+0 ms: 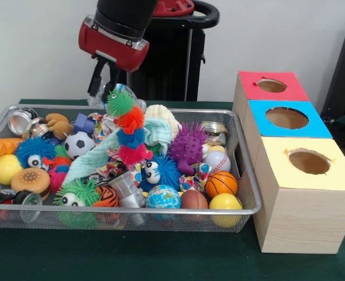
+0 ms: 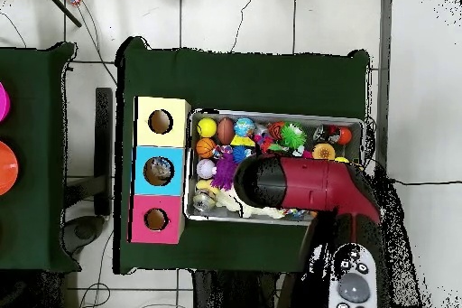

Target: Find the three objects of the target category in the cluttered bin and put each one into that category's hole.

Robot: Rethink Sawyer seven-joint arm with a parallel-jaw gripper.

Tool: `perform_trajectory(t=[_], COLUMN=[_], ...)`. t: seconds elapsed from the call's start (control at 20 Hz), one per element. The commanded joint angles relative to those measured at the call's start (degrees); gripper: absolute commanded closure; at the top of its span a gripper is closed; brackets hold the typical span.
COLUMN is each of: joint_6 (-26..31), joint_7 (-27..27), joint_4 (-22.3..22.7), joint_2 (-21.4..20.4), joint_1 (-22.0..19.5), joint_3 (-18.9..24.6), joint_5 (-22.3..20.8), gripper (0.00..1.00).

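Note:
My gripper (image 1: pixel 106 83) hangs over the back left of the wire bin (image 1: pixel 161 211). It looks shut on the top of a spiky caterpillar toy (image 1: pixel 127 130) with green, orange, blue and pink segments. The toy hangs down, its tail clear of the clutter. At the right stand three boxes with round holes: red (image 1: pixel 272 85), blue (image 1: pixel 286 117) and yellow (image 1: pixel 309 161). In the overhead view the red arm (image 2: pixel 311 185) lies across the bin (image 2: pixel 275 113) and hides the gripper.
The bin is packed: a purple spiky ball (image 1: pixel 187 144), basketball (image 1: pixel 221 183), soccer ball (image 1: pixel 79 144), globe ball (image 1: pixel 162 197), yellow ball (image 1: pixel 225 202), blue fuzzy toys with eyes (image 1: pixel 161 171), a burger toy (image 1: pixel 30 180) and metal cans (image 1: pixel 21 120). The boxes (image 2: pixel 160 171) stand right against the bin's side.

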Motion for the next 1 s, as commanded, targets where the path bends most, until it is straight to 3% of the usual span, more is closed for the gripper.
perform_trajectory(t=[0.05, 0.55, 1.0], joint_6=[9.3, 8.6, 10.4], joint_7=[-6.4, -6.9, -0.2], joint_4=[3.9, 8.8, 10.6], joint_2=[-2.2, -5.1, -9.4], joint_1=[-2.9, -4.1, 1.1], joint_3=[9.6, 13.0, 9.4], joint_5=[4.0, 2.9, 2.1], gripper=[1.00, 1.00, 1.00])
